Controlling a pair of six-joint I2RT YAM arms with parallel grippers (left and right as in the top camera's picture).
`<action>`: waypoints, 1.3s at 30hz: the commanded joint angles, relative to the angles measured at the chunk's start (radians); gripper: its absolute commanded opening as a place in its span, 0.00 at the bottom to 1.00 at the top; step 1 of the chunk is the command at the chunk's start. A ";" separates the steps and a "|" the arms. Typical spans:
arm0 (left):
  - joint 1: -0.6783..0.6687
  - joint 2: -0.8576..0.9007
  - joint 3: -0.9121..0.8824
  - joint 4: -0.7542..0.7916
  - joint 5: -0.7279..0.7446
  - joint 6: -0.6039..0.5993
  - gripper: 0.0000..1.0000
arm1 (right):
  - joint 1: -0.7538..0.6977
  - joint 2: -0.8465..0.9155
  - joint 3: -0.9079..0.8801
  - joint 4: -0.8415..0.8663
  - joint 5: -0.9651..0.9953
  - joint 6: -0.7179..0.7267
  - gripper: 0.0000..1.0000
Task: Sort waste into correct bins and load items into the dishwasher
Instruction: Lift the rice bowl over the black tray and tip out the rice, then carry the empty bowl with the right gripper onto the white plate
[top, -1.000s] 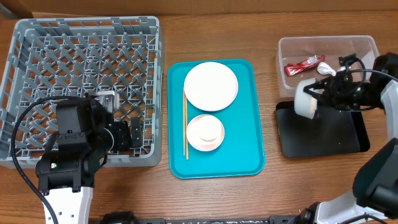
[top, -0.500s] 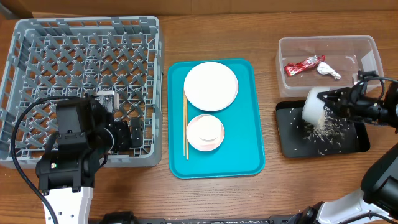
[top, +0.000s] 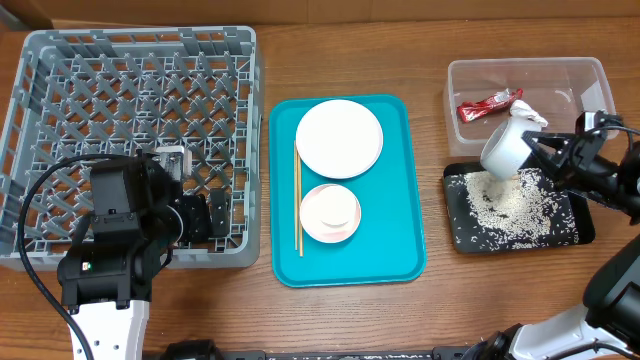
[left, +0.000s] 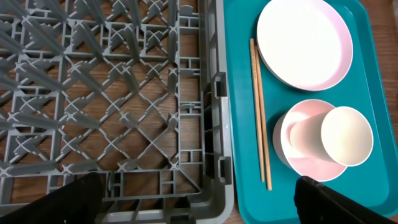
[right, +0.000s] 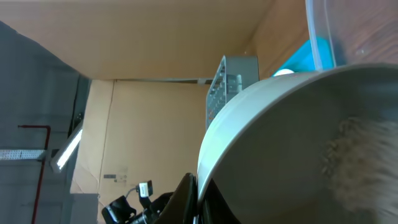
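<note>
My right gripper (top: 537, 155) is shut on the rim of the pale grey bowl (top: 503, 150) and holds it tipped above the black tray (top: 583, 228). Loose rice (top: 505, 205) lies spread over that tray. In the right wrist view the bowl (right: 298, 143) fills the lower right of the frame, pinched at its rim by my fingers (right: 189, 199). The clear tub (top: 590, 75) holds the red wrapper (top: 488, 105) and the white scrap (top: 528, 112). My left gripper (top: 200, 218) is open and empty over the grey dish rack's (top: 130, 100) front right corner.
A teal serving tray (top: 400, 240) between rack and bins carries the white plate (top: 339, 138), the pinkish bowl (top: 330, 213) with the small white cup (left: 345, 135) standing in it, and the chopsticks (top: 298, 200) along its left side.
My right gripper kept the bowl above the black tray and tipped it further. The rice fell out and now covers the tray. The left arm has not moved.
</note>
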 joint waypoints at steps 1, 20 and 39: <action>-0.002 0.003 0.023 0.001 0.012 -0.018 1.00 | -0.024 0.002 -0.006 0.007 0.028 -0.015 0.04; -0.002 0.003 0.023 0.001 0.012 -0.018 1.00 | -0.034 0.001 -0.007 -0.033 -0.037 -0.183 0.04; -0.002 0.003 0.023 0.005 0.013 -0.018 1.00 | -0.051 0.001 -0.007 0.080 0.419 -0.010 0.04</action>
